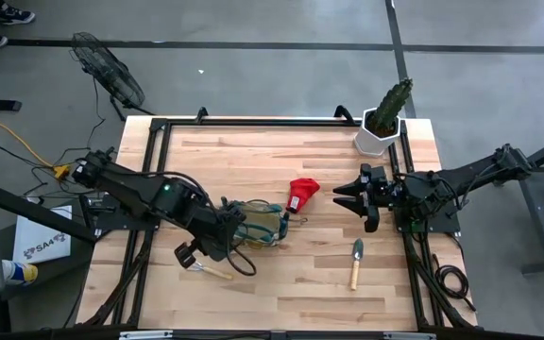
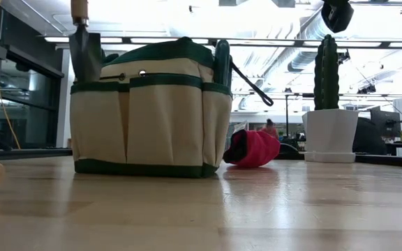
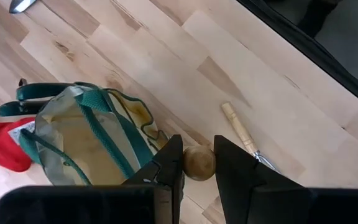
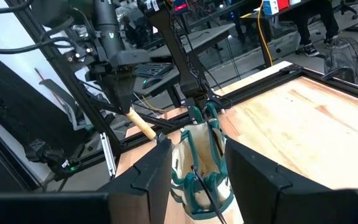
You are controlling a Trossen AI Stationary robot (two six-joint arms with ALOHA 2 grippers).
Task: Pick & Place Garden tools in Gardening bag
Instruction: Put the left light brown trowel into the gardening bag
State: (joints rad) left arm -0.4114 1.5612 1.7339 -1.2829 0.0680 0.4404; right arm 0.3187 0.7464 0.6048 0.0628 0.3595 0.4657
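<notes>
High view: the gardening bag stands mid-surface, and a dark-handled tool can be seen inside it. A trowel, a red glove-like piece and a rake lie outside (all unpacked). The left pincer is clamped on a wooden-handled trowel in the bag. The right pincer waits apart, fingers spread.

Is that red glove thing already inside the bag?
No: in the view from above, the red glove piece lies on the bare wooden table beside the gardening bag, not in it.
</notes>
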